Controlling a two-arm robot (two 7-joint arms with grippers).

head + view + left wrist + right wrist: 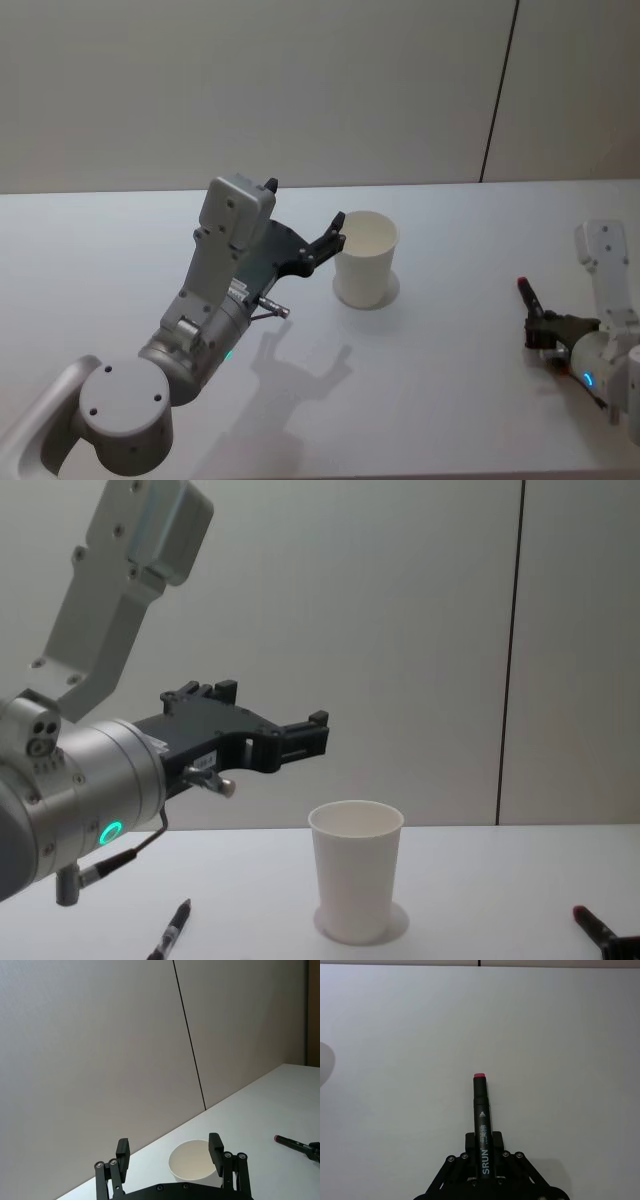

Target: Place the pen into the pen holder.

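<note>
The pen (481, 1105) is a black marker with a red end, and my right gripper (482, 1152) is shut on its barrel, low over the white table at the right. It also shows as the pen (525, 291) ahead of my right gripper (541, 322), and as the pen (590, 923). The pen holder (365, 258), a white paper cup, stands upright mid-table, also seen as the pen holder (355, 880). My left gripper (330, 240) hangs open beside the cup's rim on its left, higher than the cup, with the pen holder (192, 1162) below and ahead of its fingers (122, 1152).
A second dark pen (170, 935) lies on the table (450, 380) at the near left, below my left arm. A pale wall with a dark vertical seam (512, 650) stands behind the table's far edge.
</note>
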